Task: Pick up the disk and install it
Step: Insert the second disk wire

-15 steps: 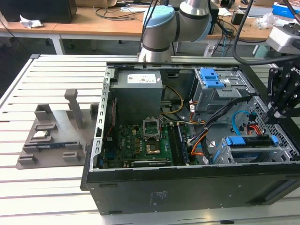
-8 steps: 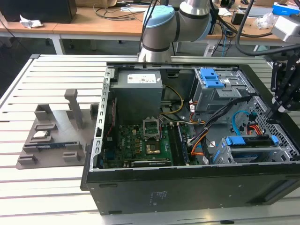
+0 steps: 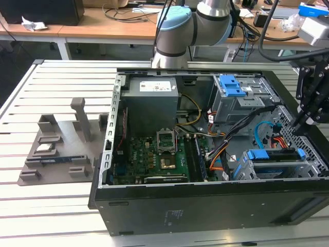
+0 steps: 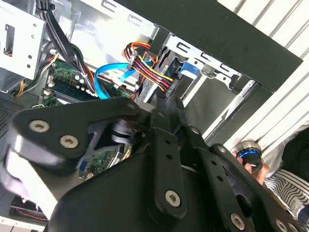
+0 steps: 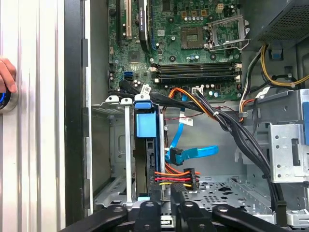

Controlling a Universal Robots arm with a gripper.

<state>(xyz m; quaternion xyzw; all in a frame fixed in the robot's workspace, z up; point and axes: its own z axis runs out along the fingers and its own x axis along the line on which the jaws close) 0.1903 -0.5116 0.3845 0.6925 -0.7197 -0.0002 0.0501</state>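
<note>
1. The hand point(image 3: 307, 116) hangs at the exterior view's right, above the right end of the open computer case point(image 3: 205, 206). I cannot tell whether it is apart or together, and nothing shows in its grip.
2. The disk point(image 3: 272, 157) sits on edge in the drive cage point(image 3: 280, 170) at the case's near right corner, its blue frame uppermost; in the first wrist view the disk point(image 5: 146, 145) stands in its slot with cables plugged at its end.
3. The hand's black linkage point(image 4: 164, 183) covers much of the second wrist view and hides what lies beneath.
4. The arm point(image 3: 190, 25) reaches over the case's far side from the desk point(image 3: 51, 154).
5. A person's fingers point(image 5: 7, 75) touch a round knob at the desk's edge.
</note>
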